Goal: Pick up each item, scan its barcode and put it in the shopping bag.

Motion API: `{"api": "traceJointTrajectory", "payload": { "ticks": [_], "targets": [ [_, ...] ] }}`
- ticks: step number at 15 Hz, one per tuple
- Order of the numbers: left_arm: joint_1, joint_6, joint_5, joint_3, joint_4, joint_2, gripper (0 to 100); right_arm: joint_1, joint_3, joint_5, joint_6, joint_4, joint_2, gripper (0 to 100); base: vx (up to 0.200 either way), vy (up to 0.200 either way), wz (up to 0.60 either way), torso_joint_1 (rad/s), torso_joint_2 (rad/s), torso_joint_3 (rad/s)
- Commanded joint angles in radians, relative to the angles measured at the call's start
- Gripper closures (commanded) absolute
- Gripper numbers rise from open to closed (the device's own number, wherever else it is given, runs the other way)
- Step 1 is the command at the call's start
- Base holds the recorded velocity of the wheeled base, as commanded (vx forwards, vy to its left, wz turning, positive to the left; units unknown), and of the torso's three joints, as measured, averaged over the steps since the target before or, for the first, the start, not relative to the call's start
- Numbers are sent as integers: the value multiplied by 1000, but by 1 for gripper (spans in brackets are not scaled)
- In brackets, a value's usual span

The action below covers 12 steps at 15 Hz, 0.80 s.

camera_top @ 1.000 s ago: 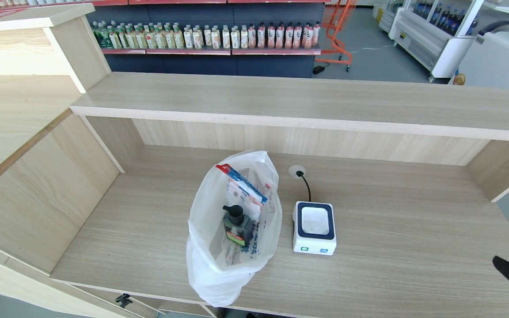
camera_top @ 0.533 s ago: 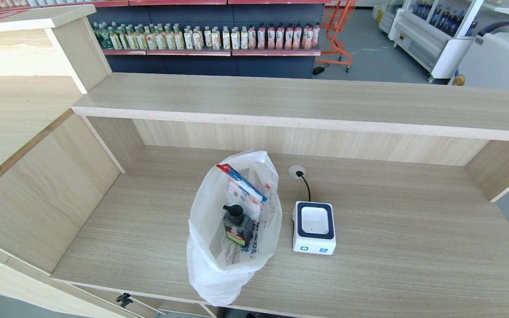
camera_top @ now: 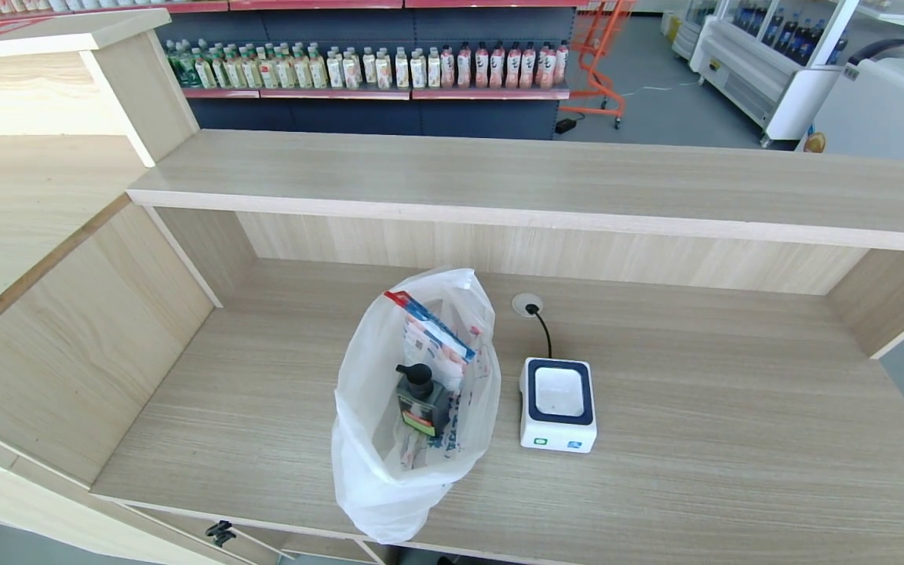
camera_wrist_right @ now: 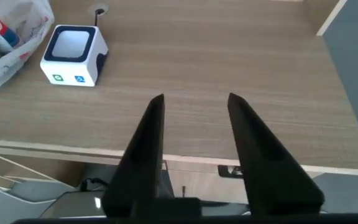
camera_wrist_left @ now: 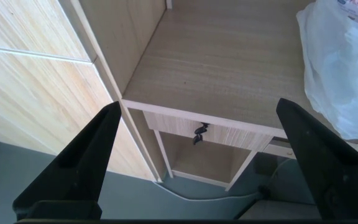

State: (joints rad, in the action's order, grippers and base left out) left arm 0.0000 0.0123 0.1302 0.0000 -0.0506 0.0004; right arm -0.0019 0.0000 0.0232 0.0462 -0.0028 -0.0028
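Bright, even daylight fills the head view. The scanner (camera_top: 559, 404) throws only a faint, soft shadow on the counter (camera_top: 734, 439), and its window gives back a pale glare. Just left of the scanner the shopping bag (camera_top: 366, 471) glows white, with light passing through its thin plastic. Far to the left of the scanner the wood panel (camera_top: 28, 102) is overexposed, almost white. Behind the scanner, the wall under the upper ledge (camera_top: 499, 169) lies in mild shade. Upright lines lean outward far from the scanner. In the wrist views the left gripper (camera_wrist_left: 199, 104) and the right gripper (camera_wrist_right: 196, 96) appear as dark, flat shapes against the lit wood.
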Motion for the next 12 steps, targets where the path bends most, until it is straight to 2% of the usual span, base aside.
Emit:
{"api": "traceJointTrajectory", "payload": {
  "ticks": [1, 3, 5, 8, 12],
  "targets": [
    [0, 0, 0, 0, 0, 0, 0, 0, 0, 0, -8, 0, 3, 100, 0, 0, 0, 0, 0, 0],
    [0, -5, 0, 0, 0, 0, 0, 0, 0, 0, -11, 0, 3, 100, 0, 0, 0, 0, 0, 0],
    [0, 5, 0, 0, 0, 0, 0, 0, 0, 0, -11, 0, 3, 100, 0, 0, 0, 0, 0, 0],
    [0, 6, 0, 0, 0, 0, 0, 0, 0, 0, -11, 0, 3, 100, 0, -200, 0, 4, 4, 6],
    [0, 0, 0, 0, 0, 0, 0, 0, 0, 1, -11, 0, 3, 100, 0, 0, 0, 0, 0, 0]
  ]
}}
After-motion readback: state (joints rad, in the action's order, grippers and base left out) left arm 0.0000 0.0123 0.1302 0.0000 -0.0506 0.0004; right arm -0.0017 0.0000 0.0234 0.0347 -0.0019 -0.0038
